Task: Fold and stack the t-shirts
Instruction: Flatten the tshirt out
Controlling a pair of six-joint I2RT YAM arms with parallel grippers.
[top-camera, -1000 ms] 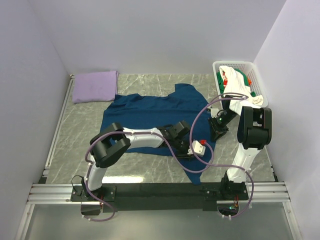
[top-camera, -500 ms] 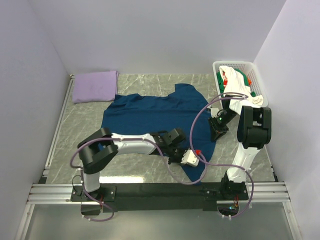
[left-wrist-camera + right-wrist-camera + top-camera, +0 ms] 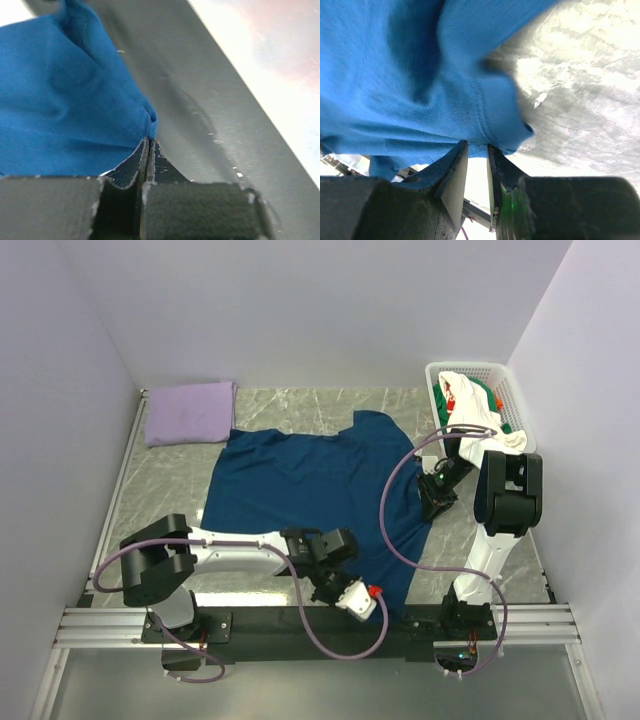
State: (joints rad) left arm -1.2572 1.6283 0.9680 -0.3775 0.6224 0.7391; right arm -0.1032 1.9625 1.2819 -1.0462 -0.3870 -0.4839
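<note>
The dark navy t-shirt (image 3: 310, 480) lies spread over the middle of the table. My left gripper (image 3: 372, 602) is at the table's near edge, shut on the end of the shirt's near sleeve; in the left wrist view the jaws (image 3: 150, 142) pinch the blue edge (image 3: 65, 100). My right gripper (image 3: 436, 500) is at the shirt's right edge. In the right wrist view its tips (image 3: 476, 146) stand a little apart at a fold of blue cloth (image 3: 420, 75), with a narrow gap below. The folded lavender t-shirt (image 3: 190, 412) lies at the far left. White and green t-shirts (image 3: 472, 400) sit in the basket.
The white lattice basket (image 3: 470, 367) stands at the far right against the wall. The black front rail (image 3: 300, 620) runs along the near edge, right beside my left gripper, and shows in the left wrist view (image 3: 210, 110). White walls enclose the table.
My left gripper has pulled the shirt's near sleeve toward the near edge and slightly left, drawing the cloth flatter. The right gripper has stayed in place.
</note>
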